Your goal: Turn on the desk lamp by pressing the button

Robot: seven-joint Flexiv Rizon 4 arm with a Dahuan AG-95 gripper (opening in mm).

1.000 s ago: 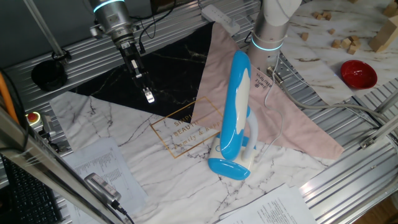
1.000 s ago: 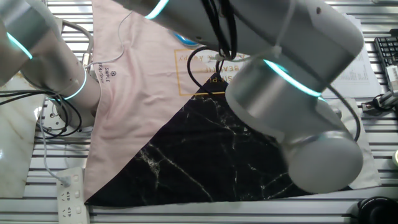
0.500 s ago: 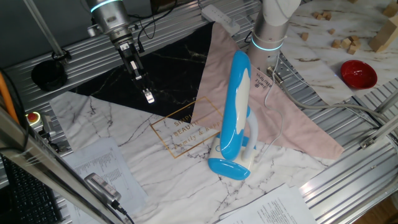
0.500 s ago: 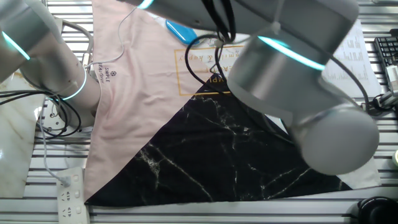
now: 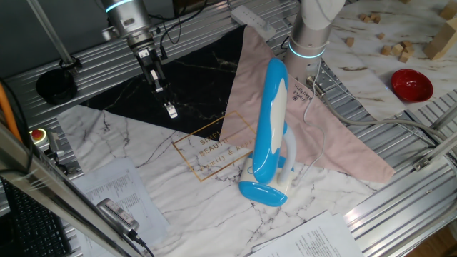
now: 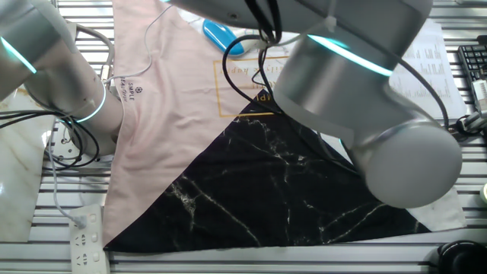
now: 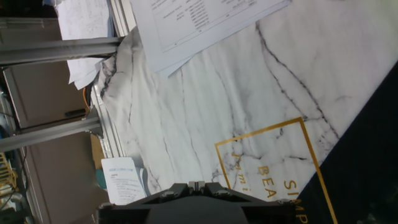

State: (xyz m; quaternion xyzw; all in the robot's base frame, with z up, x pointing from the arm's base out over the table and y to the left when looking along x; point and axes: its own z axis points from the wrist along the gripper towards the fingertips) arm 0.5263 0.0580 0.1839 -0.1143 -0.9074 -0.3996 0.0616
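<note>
End effector [image 5: 171, 111] up over the dark marble sheet [image 5: 178, 78], hanging off the arm [image 5: 136, 28] at the back left of the worktop [image 5: 400, 185], nothing in its grip; the fingertips are together, and the hand view shows the dark housing [image 7: 196, 199] at the bottom edge. Below it lie the white marble cloth [image 7: 249, 106] with a gold printed frame [image 7: 273, 168] and printed sheets [image 7: 193, 25]. Well apart to the right stands the desk lamp [image 5: 270, 135], blue head leaning up over the pink cloth [image 5: 335, 135], blue foot [image 5: 263, 193] on the white marble cloth. A red bowl [image 5: 411, 84] sits far right. In the other fixed view the arm fills the upper right of the picture, only a blue sliver of the lamp showing.
</note>
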